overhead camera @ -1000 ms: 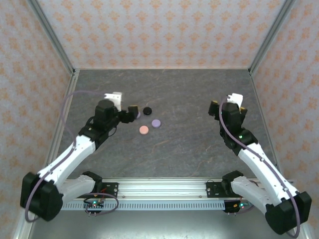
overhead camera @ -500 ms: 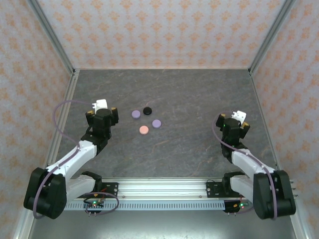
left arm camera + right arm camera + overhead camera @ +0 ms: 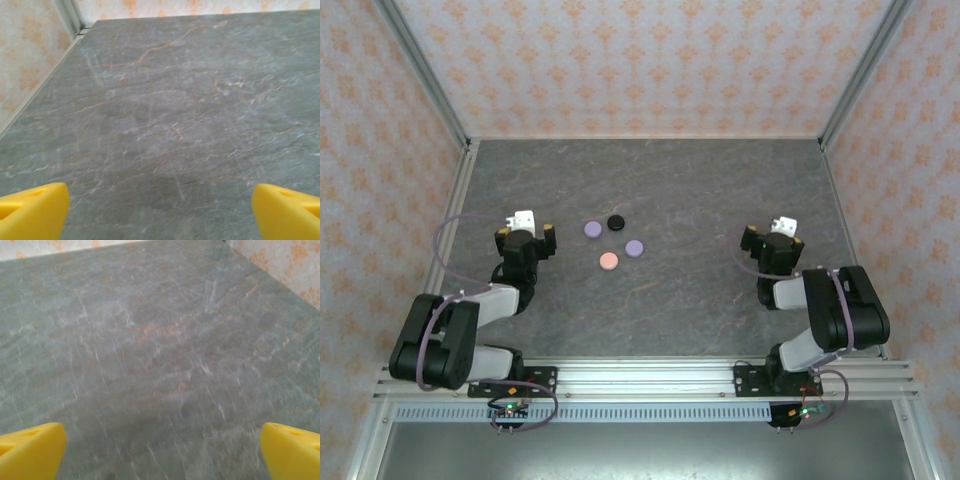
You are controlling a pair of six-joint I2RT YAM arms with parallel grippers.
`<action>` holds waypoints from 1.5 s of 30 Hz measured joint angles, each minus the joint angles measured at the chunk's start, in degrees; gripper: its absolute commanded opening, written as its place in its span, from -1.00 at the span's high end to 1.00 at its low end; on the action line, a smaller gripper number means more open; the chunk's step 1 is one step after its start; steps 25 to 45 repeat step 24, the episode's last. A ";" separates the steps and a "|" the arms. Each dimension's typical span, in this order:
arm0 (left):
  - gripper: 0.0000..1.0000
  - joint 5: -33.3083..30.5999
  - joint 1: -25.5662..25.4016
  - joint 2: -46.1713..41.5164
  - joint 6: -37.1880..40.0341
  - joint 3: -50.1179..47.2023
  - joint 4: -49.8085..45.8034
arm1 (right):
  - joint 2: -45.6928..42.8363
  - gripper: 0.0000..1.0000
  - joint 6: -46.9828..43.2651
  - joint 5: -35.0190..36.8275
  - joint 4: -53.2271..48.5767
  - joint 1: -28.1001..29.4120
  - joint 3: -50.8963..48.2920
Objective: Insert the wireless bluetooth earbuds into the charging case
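Arms folded back toward their bases, the left gripper [image 3: 525, 237] and right gripper [image 3: 772, 240] low over the grey table [image 3: 700, 180] and aimed at the far wall. In each wrist view the yellow fingertips [image 3: 32, 212] [image 3: 30, 450] stand at opposite edges of the frame. Both sets of jaws are spread wide with only bare marbled surface between them.

Four round charging cases cluster mid-table between the arms, well apart from both: lavender case [image 3: 592, 229], black case [image 3: 615, 222], second lavender case [image 3: 634, 247] and pink case [image 3: 609, 262]. The earbuds are too small to make out.

One second earlier the left arm reached forward with its gripper just beside the lavender case, and the right arm was also extended. Both have since drawn back, and the cases lie unmoved.
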 measured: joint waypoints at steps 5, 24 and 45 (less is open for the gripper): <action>-0.99 3.91 2.08 8.22 -0.15 2.71 1.90 | 0.07 -0.99 0.37 -2.58 -1.20 -2.12 4.94; -1.00 5.84 2.86 8.57 -0.44 4.83 1.86 | 0.07 -0.99 0.39 -4.04 -4.26 -2.27 4.94; -1.00 5.84 2.86 8.57 -0.44 4.83 1.86 | 0.07 -0.99 0.39 -4.04 -4.26 -2.27 4.94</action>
